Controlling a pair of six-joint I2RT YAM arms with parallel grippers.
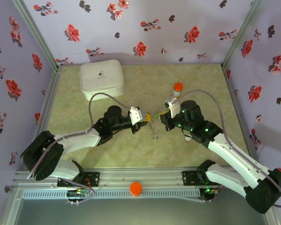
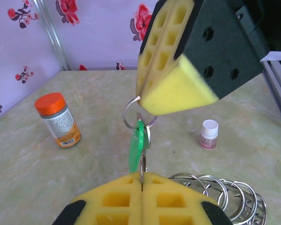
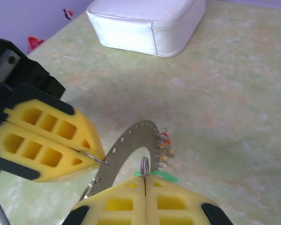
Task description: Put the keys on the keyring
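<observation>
yellow pads (image 2: 112, 201) of our left gripper (image 2: 141, 183) are pinched tight on the keyring (image 3: 125, 143) wire, right gripper (image 3: 145, 183) is clamped on the green key (image 2: 136, 145) by its loop (image 2: 125, 115). we'd go slow, keep the wire end lined up with that loop, no yanking.

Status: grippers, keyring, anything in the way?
Left gripper shut on thin metal wire. Right gripper shut on small silver split ring carrying green-headed key. Grey perforated metal keyring hangs between them. Orange-capped bottle, small white bottle stand clear.
</observation>
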